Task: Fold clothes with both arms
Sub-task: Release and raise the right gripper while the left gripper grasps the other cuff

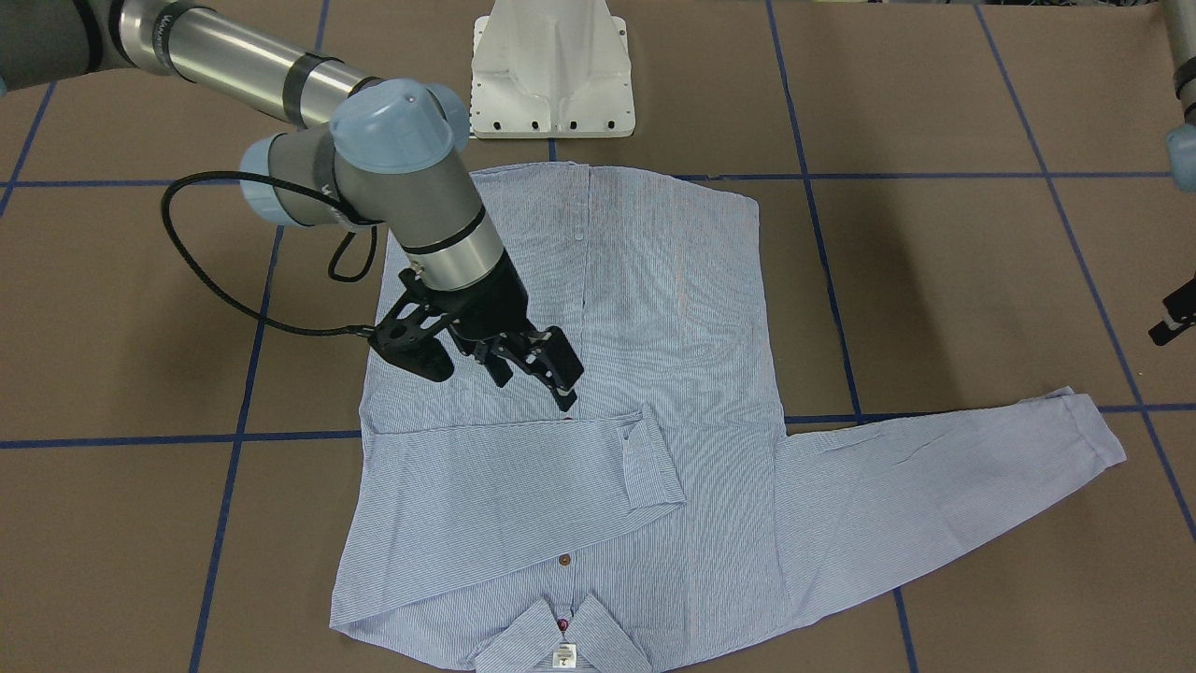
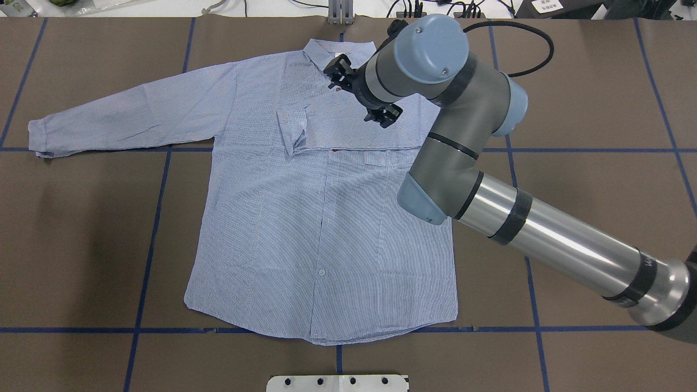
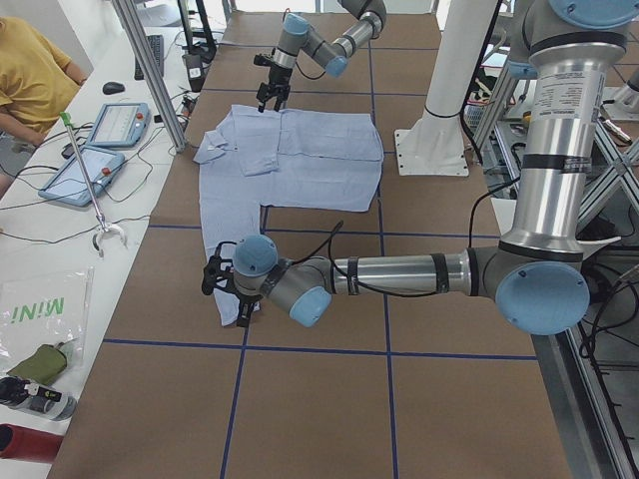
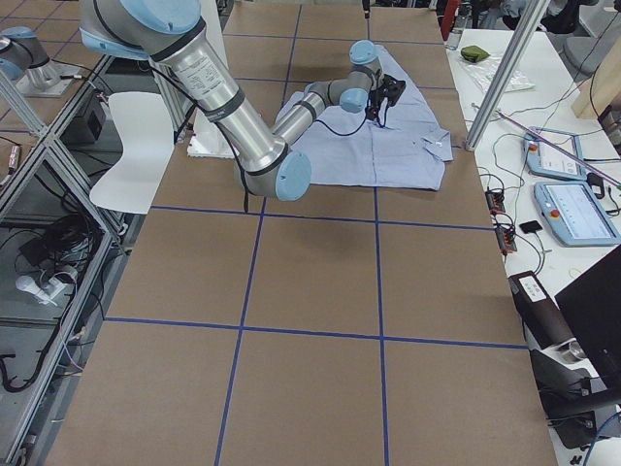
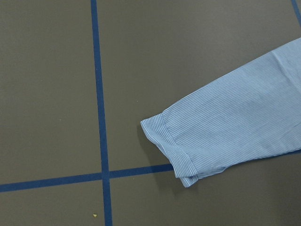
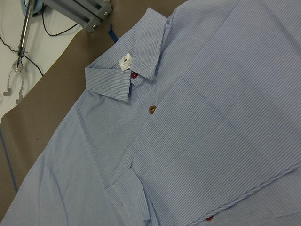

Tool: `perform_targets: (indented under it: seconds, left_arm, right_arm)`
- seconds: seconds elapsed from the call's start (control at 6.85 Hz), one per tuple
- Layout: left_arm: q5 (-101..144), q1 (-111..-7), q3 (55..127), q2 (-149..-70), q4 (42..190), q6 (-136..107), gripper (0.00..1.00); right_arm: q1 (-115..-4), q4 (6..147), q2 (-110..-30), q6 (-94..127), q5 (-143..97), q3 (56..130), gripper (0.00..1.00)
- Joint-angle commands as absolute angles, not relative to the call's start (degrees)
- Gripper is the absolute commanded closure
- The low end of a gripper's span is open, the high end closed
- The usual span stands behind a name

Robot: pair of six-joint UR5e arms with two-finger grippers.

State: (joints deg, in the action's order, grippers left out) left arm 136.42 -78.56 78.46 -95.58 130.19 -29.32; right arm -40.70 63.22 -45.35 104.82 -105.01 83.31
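Far to the left, the left claw (image 3: 228, 297) is over the cuff (image 5: 169, 150) of the outstretched sleeve (image 2: 130, 111). Its fingers are apart. The front-facing view cuts it off at the edge, the overhead view misses it, and its own camera shows only the cuff, the brown table (image 2: 65, 228) and blue tape lines (image 5: 99, 117). It does not touch the cloth. The left arm (image 3: 399, 271) runs back from it toward the robot.

Between the two claws the shirt (image 2: 321, 228) lies flat, front up. Its collar (image 6: 141, 42) is on the side away from the robot, and the front-facing view cuts the collar at the bottom edge. The print on the white label (image 6: 125, 62) is too small to read.

The right claw (image 1: 533, 383) hangs over the button line with its jaws apart and nothing between them. Just beyond its tips the folded sleeve (image 1: 495, 486) crosses the chest. The claw is well above the cloth.

Behind it, the right arm (image 2: 544, 234) hides the shirt's shoulder and a corner of the chest pocket (image 2: 384, 158) in the overhead view.

On the robot's side of this claw stands a white pedestal (image 1: 551, 75). On the opposite side, past the table, are tablets (image 3: 118, 125) and a person (image 3: 30, 75) in a yellow top, cut off by the frame.
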Motion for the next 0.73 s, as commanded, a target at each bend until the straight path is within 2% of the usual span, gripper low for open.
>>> perform_targets:
  seconds: [0.0, 0.29, 0.58]
  left_arm:
    - [133.9, -73.7, 74.8, -98.3, 134.1, -37.2, 0.0]
    - [128.7, -70.1, 68.6, -101.2, 140.2, -42.7, 0.05]
    - [127.5, -70.0, 67.5, -100.6, 140.4, -42.3, 0.23]
  right_arm:
    - [-42.8, 63.1, -53.0, 104.4, -107.9, 90.1, 0.0]
    - [-45.0, 62.8, -54.1, 100.3, -110.7, 90.7, 0.0]
    - [-45.9, 63.1, -54.3, 99.2, -111.4, 93.1, 0.0]
